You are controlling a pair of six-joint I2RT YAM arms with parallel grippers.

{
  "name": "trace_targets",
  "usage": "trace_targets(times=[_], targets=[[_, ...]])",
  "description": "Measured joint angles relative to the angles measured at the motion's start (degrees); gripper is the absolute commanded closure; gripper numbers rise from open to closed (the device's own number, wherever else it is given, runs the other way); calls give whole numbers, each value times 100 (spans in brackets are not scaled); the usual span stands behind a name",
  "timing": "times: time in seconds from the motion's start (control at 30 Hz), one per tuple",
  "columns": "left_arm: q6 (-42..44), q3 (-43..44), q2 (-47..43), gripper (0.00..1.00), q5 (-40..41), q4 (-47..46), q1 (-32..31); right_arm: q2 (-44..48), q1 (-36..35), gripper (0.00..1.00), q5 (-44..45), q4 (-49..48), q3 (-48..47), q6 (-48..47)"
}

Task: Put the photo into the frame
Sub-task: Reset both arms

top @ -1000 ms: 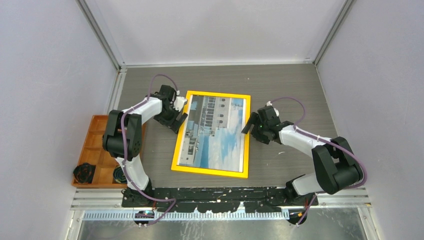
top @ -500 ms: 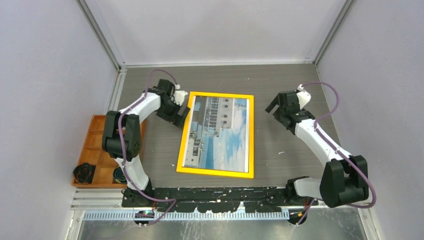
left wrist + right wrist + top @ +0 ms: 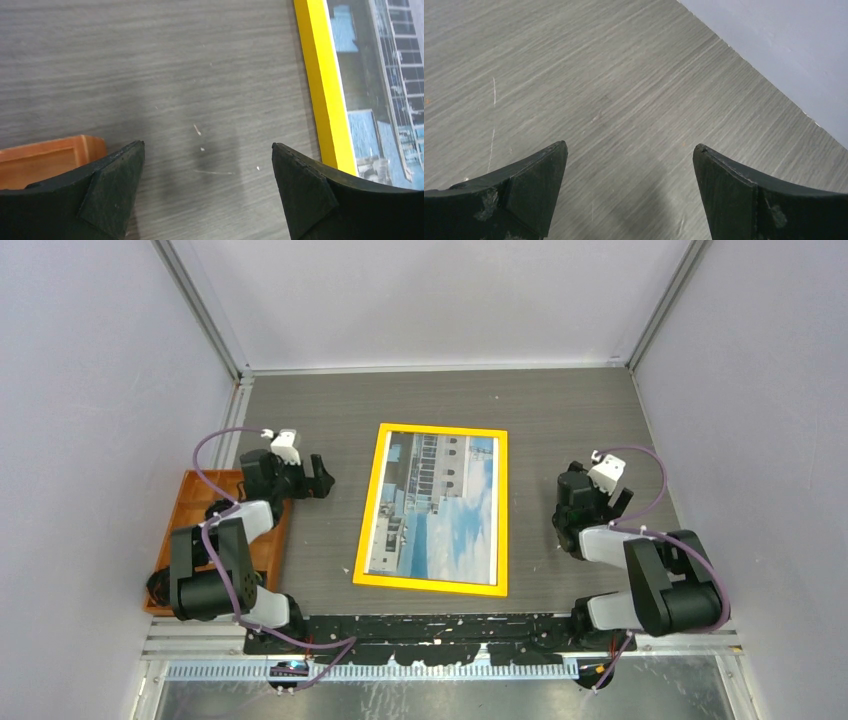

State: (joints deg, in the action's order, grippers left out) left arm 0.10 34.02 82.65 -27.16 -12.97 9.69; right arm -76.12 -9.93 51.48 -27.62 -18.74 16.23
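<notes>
**Top view.** The frame (image 3: 368,505) lies flat in the middle of the worktop (image 3: 540,410), yellow front up. Its long sides run roughly from 6 to 12 o'clock, with the far end leaning slightly toward 1. The photo (image 3: 440,505) fills the opening inside the yellow border, building and sky facing up. The left fingers (image 3: 320,481) sit at 9 o'clock of the frame's far half, pointing toward it but clear of it. The left arm is folded back over an orange tray (image 3: 195,490) at the worktop's 8 o'clock edge. The right fingers (image 3: 573,496) are at 3 o'clock of the frame, also apart from it, with the right arm folded close to its base. From up here I cannot tell how far either pair is spread.

**Left wrist.** This view settles it for the left fingers (image 3: 115,195): they are spread wide and nothing is between them, only bare grey worktop (image 3: 150,60) with a few small specks. The frame's yellow edge (image 3: 325,100) runs up the picture at 2 o'clock, with a strip of the photo (image 3: 385,75) beyond it. The border and print have a thin white strip between them there. A corner of the tray (image 3: 50,155) peeks out at 8 o'clock beside the left finger. Frame and tray both lie outside the gap.

**Right wrist.** The right fingers (image 3: 534,190) are spread just as wide and hold nothing. Between and beyond them is only worktop (image 3: 574,75), ending at a pale wall (image 3: 784,45) at 1 o'clock. Neither frame nor photo appears here, so only the top view places the right fingers relative to them.
</notes>
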Motion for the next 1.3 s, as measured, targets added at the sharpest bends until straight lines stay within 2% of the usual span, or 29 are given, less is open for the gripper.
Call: trace_targets(times=[0.2, 0.37, 0.53, 0.63, 0.77, 0.87, 1.03, 1.3], targets=[[-514, -509, -72, 0, 234, -1731, 13, -787, 81, 0, -9, -1692, 42, -367], [-575, -608, -299, 0, 472, -2002, 13, -979, 105, 0, -546, -2354, 92, -654], [-675, -1021, -146, 0, 723, -2398, 61, -1040, 116, 0, -1169, -2848, 199, -879], [-734, -1270, 188, 0, 708, -3279, 17, -1252, 271, 0, -1598, -3246, 247, -905], [-494, -1541, 533, 0, 1158, -4087, -514, -1432, 466, 0, -1943, -3053, 223, -892], [-389, -1453, 601, 0, 1528, -3794, -872, -1429, 695, 0, -2251, -2793, 59, -793], [-376, -1377, 614, 0, 1932, -3788, -883, -1429, 857, 0, -2457, -2717, -4, -697], [-365, -1366, 614, 0, 2072, -3790, -885, -1429, 855, 0, -2570, -2695, -4, -682]])
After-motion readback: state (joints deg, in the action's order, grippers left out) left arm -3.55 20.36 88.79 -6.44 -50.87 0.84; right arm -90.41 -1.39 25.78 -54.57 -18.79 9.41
